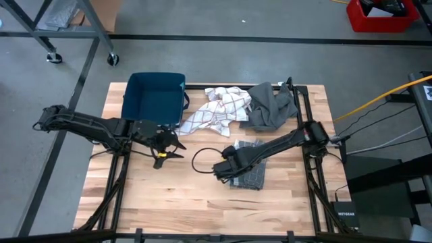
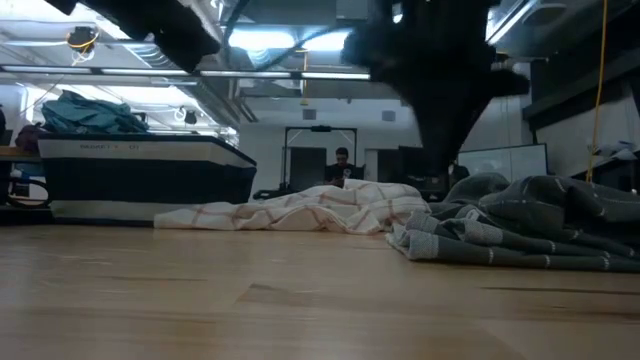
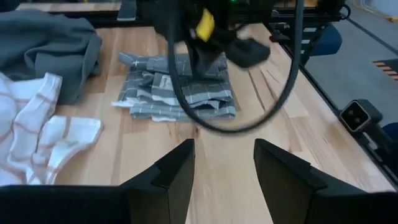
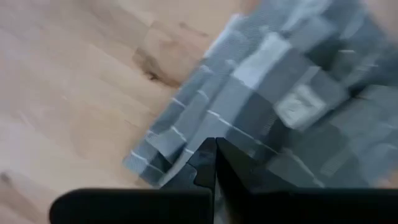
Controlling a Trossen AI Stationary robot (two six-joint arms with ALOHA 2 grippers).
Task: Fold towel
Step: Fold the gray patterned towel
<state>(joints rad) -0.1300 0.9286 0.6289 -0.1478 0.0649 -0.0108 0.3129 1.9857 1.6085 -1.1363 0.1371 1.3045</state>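
Observation:
A grey striped towel lies folded and flat on the wooden table, right of centre. My right gripper points down at the towel's left part and is shut above it. My left gripper hovers open over bare wood at the table's left, pointing toward the towel and touching nothing. A white towel with red checks and a plain grey cloth lie crumpled at the far side. My right gripper comes from above, pointing down, and its shut fingertips meet above the striped towel near one edge. The towel lies on the table below the fingers.
A blue bin stands at the far left corner. A black cable loop hangs beside my right gripper. Black frame rails run along the table's sides. Bare wood spans the near half.

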